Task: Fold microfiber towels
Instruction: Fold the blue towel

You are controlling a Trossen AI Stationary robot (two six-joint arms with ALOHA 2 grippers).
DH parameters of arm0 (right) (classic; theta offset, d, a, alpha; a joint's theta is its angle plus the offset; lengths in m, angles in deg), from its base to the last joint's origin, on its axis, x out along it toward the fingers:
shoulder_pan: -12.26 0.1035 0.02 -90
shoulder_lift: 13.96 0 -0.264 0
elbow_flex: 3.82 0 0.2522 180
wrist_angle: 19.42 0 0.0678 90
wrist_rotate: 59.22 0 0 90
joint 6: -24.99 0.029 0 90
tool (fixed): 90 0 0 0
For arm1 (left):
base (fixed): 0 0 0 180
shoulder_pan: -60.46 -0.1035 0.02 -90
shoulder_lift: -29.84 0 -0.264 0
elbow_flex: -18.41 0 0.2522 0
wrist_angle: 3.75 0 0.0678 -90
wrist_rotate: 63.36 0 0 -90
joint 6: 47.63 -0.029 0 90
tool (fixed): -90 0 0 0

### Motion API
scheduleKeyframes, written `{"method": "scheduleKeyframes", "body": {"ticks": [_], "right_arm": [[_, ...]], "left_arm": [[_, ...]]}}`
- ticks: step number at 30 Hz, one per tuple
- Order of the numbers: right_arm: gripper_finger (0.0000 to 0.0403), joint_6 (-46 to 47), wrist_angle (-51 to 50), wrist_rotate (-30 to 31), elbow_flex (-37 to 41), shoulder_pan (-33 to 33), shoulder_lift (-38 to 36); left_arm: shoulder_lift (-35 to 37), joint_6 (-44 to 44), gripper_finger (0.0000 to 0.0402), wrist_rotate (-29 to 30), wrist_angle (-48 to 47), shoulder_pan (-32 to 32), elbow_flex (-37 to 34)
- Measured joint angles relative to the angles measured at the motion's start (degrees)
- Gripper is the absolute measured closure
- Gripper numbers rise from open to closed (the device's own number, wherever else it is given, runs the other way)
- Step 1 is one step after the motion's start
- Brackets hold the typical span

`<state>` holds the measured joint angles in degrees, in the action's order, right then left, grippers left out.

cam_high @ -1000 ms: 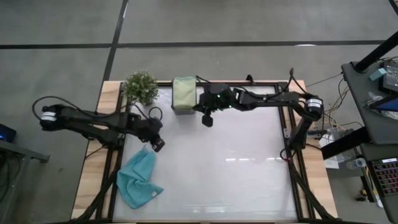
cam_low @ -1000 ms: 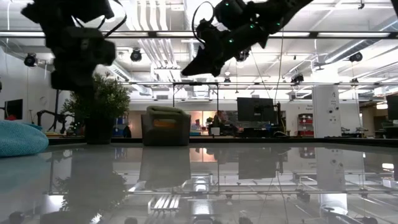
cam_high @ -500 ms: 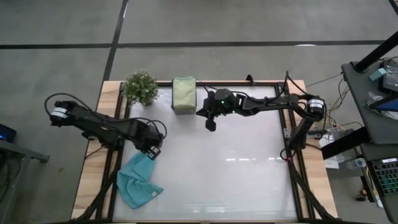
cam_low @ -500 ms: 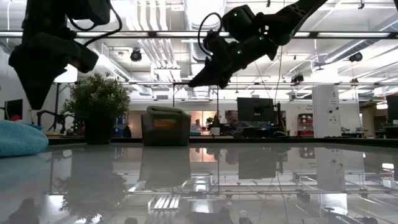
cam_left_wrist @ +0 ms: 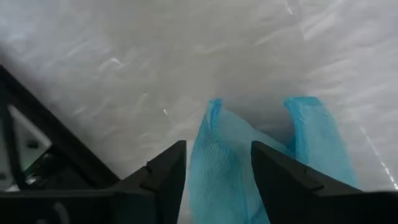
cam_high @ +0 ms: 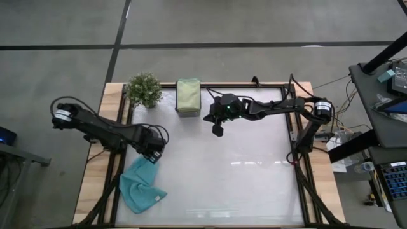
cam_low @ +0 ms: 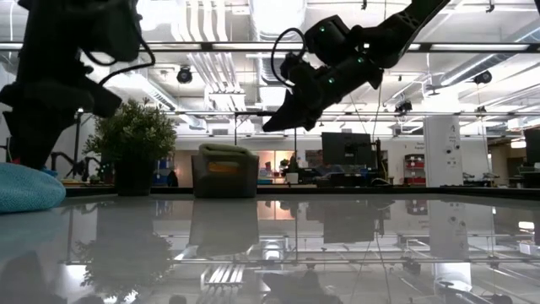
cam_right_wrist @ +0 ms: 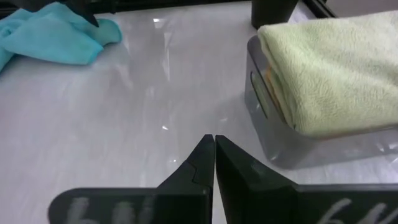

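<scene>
High view: the white table (cam_high: 254,184) carries a crumpled light blue towel (cam_high: 140,184) at its near left corner. The left gripper (cam_high: 152,156) hangs over its upper tip, jaws apart, empty; pinching that corner looks next. The right gripper (cam_high: 218,130), shut and empty, waits beside the folded green towel (cam_high: 188,94).

Around my bench (cam_high: 254,184) lies grey concrete floor (cam_high: 254,25) crossed by dark lines; beyond, ceiling strip lights (cam_low: 472,46), a monitor (cam_low: 346,149), and a white pillar (cam_low: 441,150).
</scene>
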<state>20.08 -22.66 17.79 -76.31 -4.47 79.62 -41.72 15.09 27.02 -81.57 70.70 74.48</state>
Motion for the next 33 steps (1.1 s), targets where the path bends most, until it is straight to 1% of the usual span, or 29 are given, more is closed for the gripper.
{"method": "scheduleKeyframes", "body": {"ticks": [4, 6, 9, 13, 14, 18, 21, 25, 29, 33], "right_arm": [[0.0394, 0.5, 0.6, 0.0, 0.7, 0.0, 0.0], [0.0394, 0.5, 0.5, 0.0, 0.8, 0.0, 0.0], [0.0394, 0.9, 0.5, 0.0, 0.9, 0.1, 0.0], [0.0394, 0.9, 0.5, 0.0, 0.9, 0.6, 0.0], [0.0394, 0.9, 0.5, 0.0, 0.9, 0.7, 0.0], [0.0394, 0.4, 0.5, 0.0, 0.9, 1.3, 0.0], [0.0394, -0.3, 0.4, 0.0, 0.9, 2.0, 0.0], [0.0394, -1.9, 0.3, -0.5, 0.9, 3.1, -0.1], [0.0394, -2.7, 0.1, -1.0, 0.9, 4.4, -0.3], [0.0394, -5.1, -4.0, -1.1, 0.9, 4.9, -2.6]], "left_arm": [[-0.3, 0.0, 0.0235, 0.0, 5.1, 0.0, -2.2], [-0.8, -0.6, 0.0247, -0.1, 7.4, 0.0, -2.3], [-1.6, -3.0, 0.0287, -0.1, 7.6, 0.0, -2.0], [-2.3, -5.7, 0.0377, -0.1, 7.9, 0.0, -1.0], [-2.3, -6.0, 0.0389, 0.0, 7.9, 0.0, -0.6], [-1.3, -10.5, 0.0400, 3.1, 7.5, 0.1, 1.8], [0.0, -16.3, 0.0401, 5.4, 7.5, 0.1, 5.3], [1.4, -25.4, 0.0401, 11.0, 7.8, 0.1, 11.8], [2.9, -39.5, 0.0401, 13.7, 11.9, 0.4, 18.8], [4.2, -55.0, 0.0401, 14.8, 18.5, 0.5, 25.9]]}}
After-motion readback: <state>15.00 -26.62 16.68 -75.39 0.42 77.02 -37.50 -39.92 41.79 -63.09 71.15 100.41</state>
